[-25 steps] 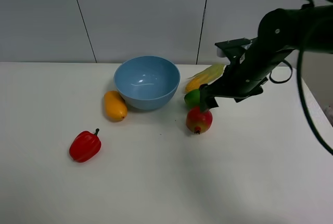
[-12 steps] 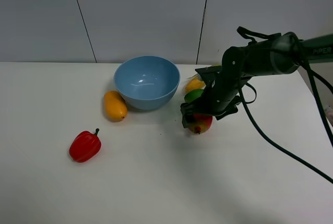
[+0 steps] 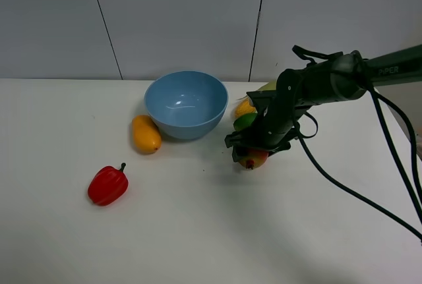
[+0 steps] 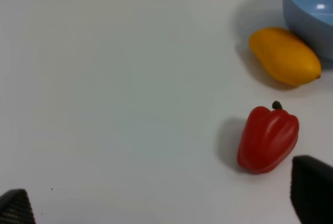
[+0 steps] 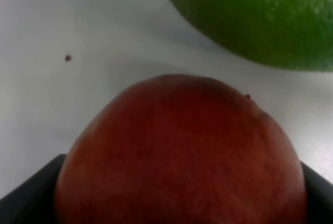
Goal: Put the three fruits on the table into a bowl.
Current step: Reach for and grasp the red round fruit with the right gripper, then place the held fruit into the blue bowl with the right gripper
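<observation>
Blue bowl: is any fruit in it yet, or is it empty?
Empty. In the high view the bowl shows only bare blue inside; the mango, lime and red fruit are all outside it.

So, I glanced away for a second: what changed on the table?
The right gripper dropped onto the round red fruit beside the glossy green lime and shut on it. The light-blue bowl, oblong orange mango and red bell pepper stayed put.
</observation>
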### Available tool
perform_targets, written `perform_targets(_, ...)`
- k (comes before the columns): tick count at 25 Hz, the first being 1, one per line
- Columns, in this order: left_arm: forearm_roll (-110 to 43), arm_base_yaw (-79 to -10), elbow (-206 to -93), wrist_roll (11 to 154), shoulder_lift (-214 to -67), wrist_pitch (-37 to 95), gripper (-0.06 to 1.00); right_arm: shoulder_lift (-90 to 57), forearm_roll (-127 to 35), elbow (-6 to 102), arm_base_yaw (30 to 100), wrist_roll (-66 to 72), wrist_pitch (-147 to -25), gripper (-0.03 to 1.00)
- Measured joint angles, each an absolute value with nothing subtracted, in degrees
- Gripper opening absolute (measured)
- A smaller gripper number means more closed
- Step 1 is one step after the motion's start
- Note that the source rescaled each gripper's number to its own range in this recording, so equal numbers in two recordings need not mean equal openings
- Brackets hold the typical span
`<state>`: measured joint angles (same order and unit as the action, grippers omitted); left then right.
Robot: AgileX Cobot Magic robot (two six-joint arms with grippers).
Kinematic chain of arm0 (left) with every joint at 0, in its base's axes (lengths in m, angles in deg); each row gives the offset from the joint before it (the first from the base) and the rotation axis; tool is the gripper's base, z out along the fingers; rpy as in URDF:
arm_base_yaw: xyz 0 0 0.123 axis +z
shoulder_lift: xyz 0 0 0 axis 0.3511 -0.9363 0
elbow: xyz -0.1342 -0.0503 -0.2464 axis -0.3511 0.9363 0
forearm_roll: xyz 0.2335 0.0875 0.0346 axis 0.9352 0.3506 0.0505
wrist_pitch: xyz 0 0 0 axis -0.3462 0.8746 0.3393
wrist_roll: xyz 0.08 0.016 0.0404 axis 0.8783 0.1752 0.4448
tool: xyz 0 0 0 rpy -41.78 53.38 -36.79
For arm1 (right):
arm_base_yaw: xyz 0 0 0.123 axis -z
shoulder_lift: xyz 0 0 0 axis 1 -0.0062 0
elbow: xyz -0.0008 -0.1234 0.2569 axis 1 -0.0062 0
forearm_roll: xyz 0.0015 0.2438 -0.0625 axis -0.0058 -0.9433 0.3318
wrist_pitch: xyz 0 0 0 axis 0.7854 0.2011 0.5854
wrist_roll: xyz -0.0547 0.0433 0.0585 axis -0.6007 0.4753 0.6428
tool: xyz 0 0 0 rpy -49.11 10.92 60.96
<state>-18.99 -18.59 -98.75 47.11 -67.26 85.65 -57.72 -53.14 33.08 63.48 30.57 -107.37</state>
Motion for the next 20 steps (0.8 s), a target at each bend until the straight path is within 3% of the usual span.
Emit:
perform_targets(9,-19.0,-18.6,-98.7,47.1,-67.3,85.7,1.00,-46.6,-57.7,36.0,61.2,24.6,-114.3,0.04)
perform_targets(14,-19.0,-18.6,-98.7,47.1,-67.3,85.7,1.00,-41.0,-58.3,48.7,60.1,21.5,-114.4,0.04)
perform_targets(20,-19.0,-18.6,-98.7,47.1,-67.3,85.7,1.00,-53.5,-56.5,64.8,60.0,20.8,-113.5,0.04)
